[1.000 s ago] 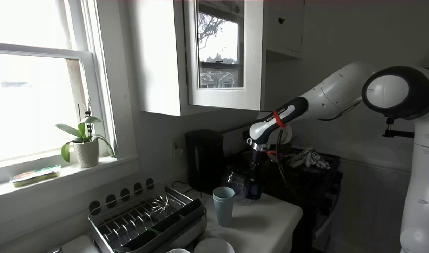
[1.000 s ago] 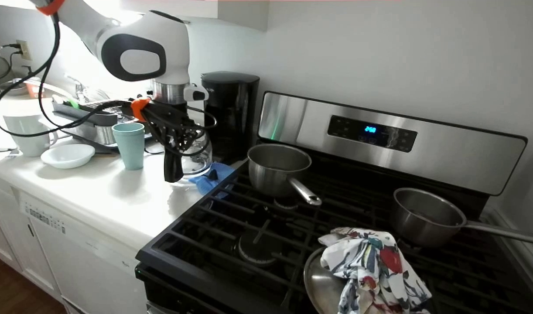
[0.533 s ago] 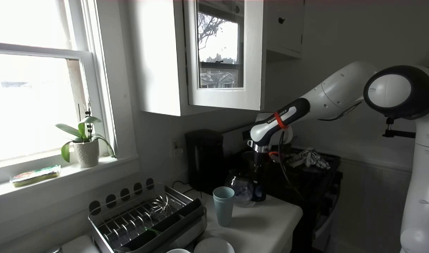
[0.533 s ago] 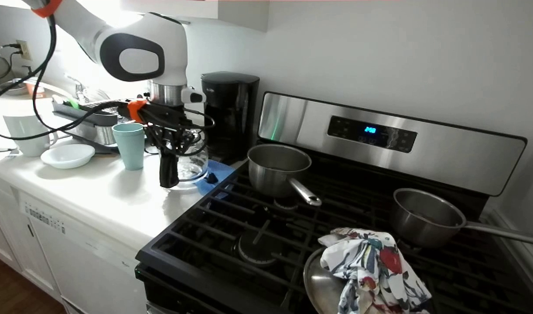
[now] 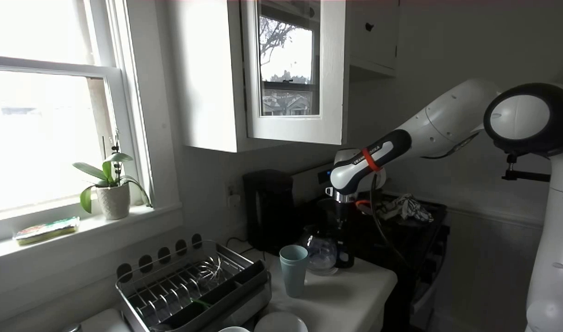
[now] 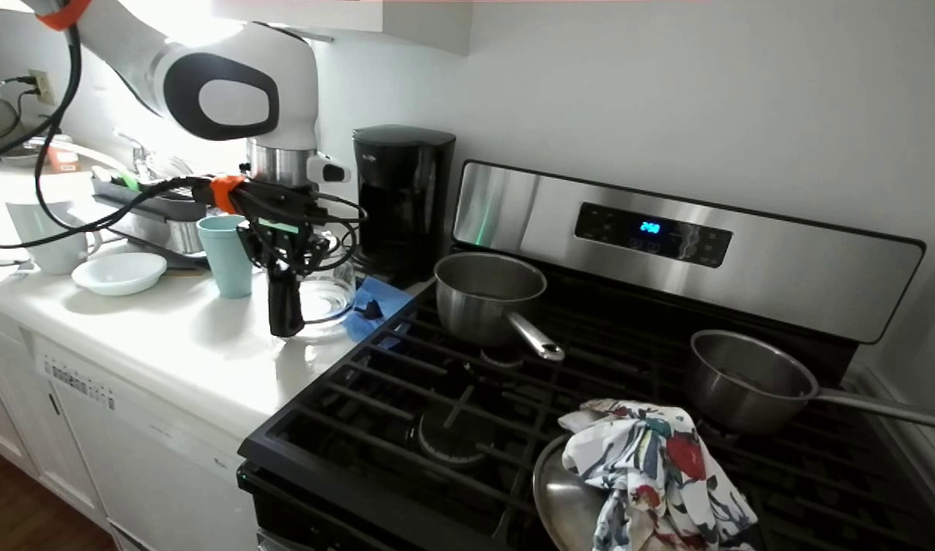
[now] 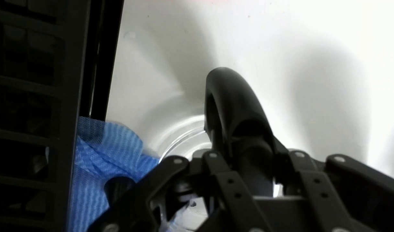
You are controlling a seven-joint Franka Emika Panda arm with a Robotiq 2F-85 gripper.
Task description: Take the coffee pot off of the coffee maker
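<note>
The coffee pot (image 5: 322, 254), a clear glass carafe with a dark handle, is out in front of the coffee maker, low over the white counter. It also shows in an exterior view (image 6: 328, 295), partly behind my gripper. I cannot tell whether its base touches the counter. My gripper (image 6: 284, 264) points down and is shut on the black handle, which shows between the fingers (image 7: 243, 145) in the wrist view with its loop (image 7: 232, 96) sticking out beyond them. The boxy black coffee maker (image 5: 268, 207) stands against the wall, also in an exterior view (image 6: 405, 191), apart from the pot.
A pale blue-green cup (image 5: 293, 272) stands close to the pot. A dish rack (image 5: 258, 295) and white bowl (image 6: 119, 274) are further along. A blue cloth (image 6: 379, 302) lies beside the pot at the stove edge. A saucepan (image 6: 487, 306) stands on the stove (image 6: 345, 451). Cabinets hang above.
My gripper and the coffee pot have moved together away from the coffee maker, toward the counter's front edge. The glass now overlaps less with the coffee maker. The cup has not moved.
</note>
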